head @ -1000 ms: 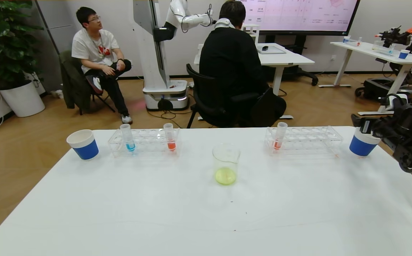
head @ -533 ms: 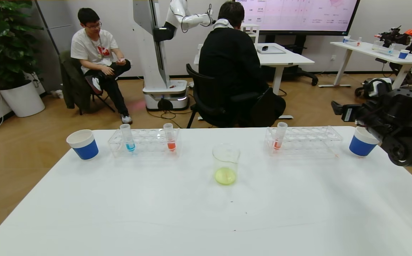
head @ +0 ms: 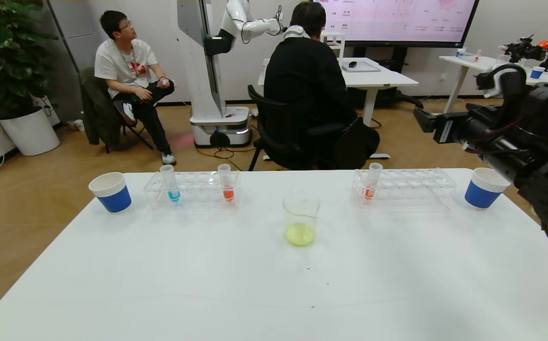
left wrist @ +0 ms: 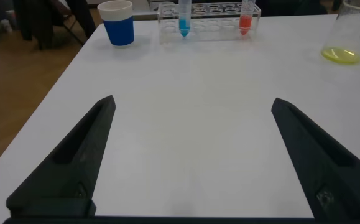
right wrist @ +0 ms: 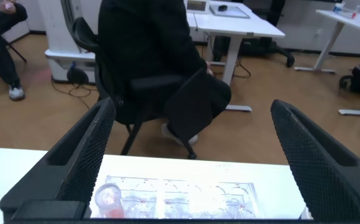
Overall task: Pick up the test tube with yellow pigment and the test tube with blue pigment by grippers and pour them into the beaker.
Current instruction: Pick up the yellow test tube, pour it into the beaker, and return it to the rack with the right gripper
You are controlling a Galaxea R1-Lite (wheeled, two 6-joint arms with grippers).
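The beaker (head: 300, 218) stands mid-table with yellow-green liquid in its bottom; it also shows in the left wrist view (left wrist: 347, 34). The test tube with blue pigment (head: 170, 183) stands in the left rack (head: 193, 189), also seen in the left wrist view (left wrist: 183, 15). No test tube with yellow pigment is in view. My right gripper (head: 428, 123) is open and empty, raised above the right rack (head: 404, 185), with the rack below its fingers in the right wrist view (right wrist: 189, 109). My left gripper (left wrist: 192, 106) is open and empty, low over the near left table, out of the head view.
Orange-red tubes stand in the left rack (head: 226, 183) and the right rack (head: 372, 181). Blue-and-white paper cups stand at the far left (head: 110, 192) and far right (head: 484, 188). People, chairs and another robot are beyond the table's far edge.
My right arm has risen and swung left, from beside the right paper cup to high above the right rack's end. The tubes, beaker and cups have not moved.
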